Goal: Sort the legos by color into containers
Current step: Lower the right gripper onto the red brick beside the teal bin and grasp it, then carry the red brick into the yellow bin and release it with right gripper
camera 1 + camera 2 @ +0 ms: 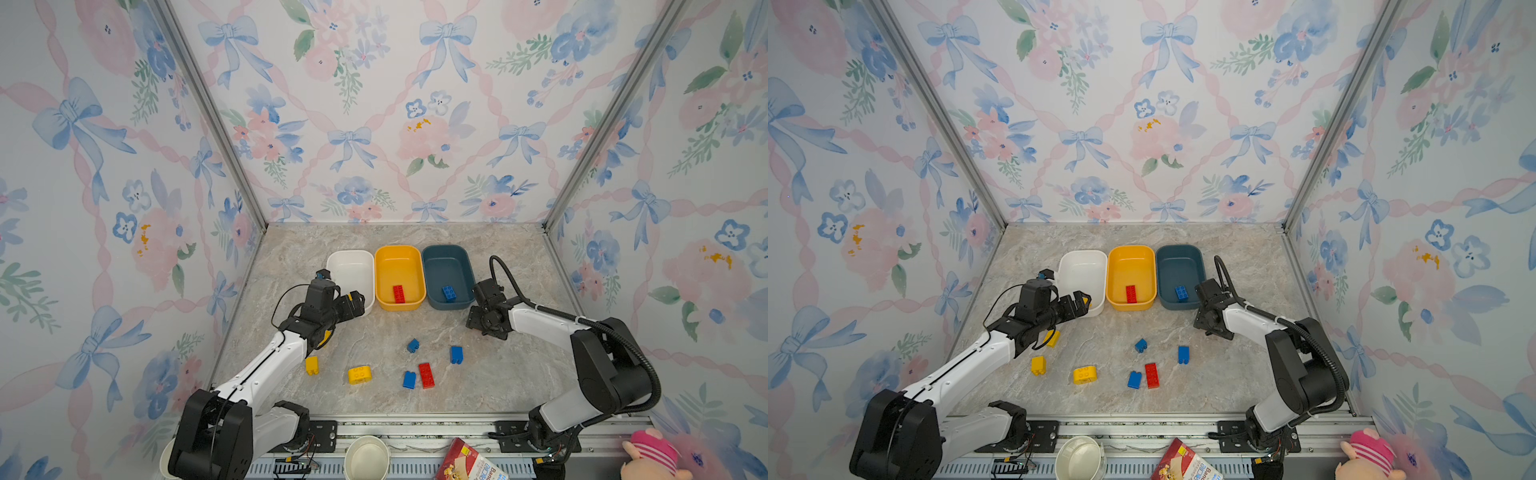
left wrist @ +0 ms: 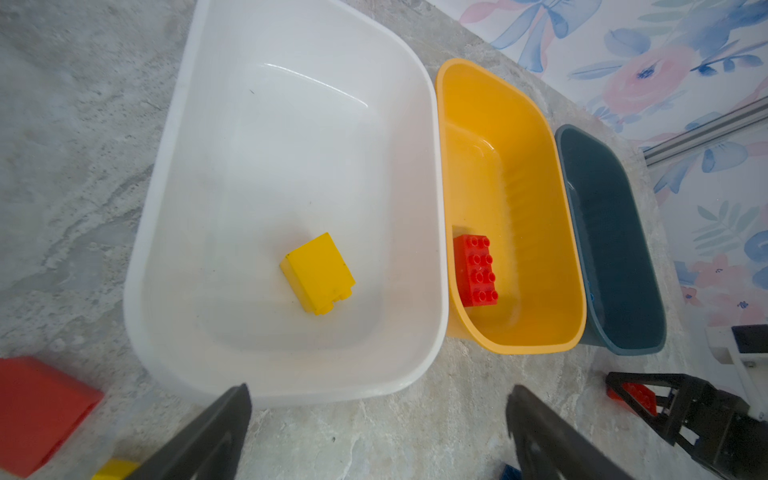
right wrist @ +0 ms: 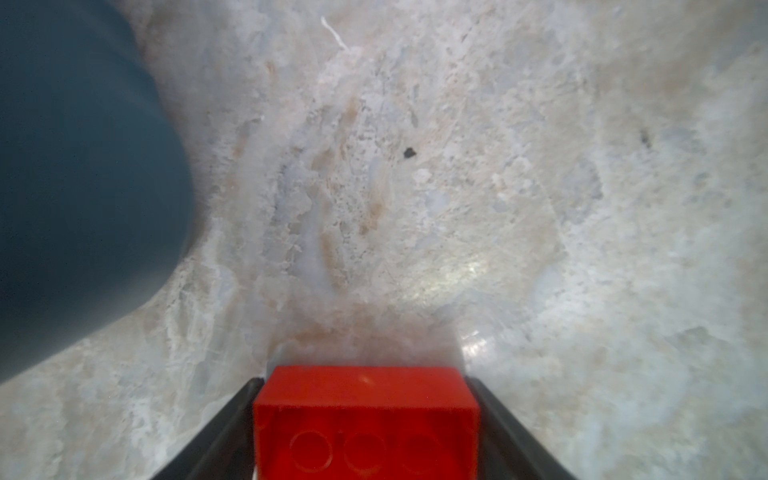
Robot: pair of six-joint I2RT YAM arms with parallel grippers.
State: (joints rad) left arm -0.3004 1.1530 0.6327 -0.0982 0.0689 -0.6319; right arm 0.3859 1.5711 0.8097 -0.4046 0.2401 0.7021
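Right hand (image 3: 365, 382) pinches red brick (image 3: 365, 432) on bench (image 1: 374, 332), right of yellow-orange tub (image 1: 417, 270). Next we lift it and drop it in there. Left hand (image 2: 379, 390) spread, empty.

Shows white shells on left arm (image 1: 266, 365) and right arm (image 1: 540, 326), black housings at every joint. Runs a thin black wire (image 1: 291, 288) off the left, a ribbed hose (image 1: 631, 348) along the right, cinched with white ties (image 1: 539, 308). Ends in black left gripper (image 2: 379, 388) and right gripper (image 3: 365, 382).

A staged robot-lab booth. Floral bow-patterned wallpaper panels (image 1: 374, 124) in silver aluminium framing (image 1: 213, 116) enclose a marble-patterned tabletop (image 1: 374, 332).
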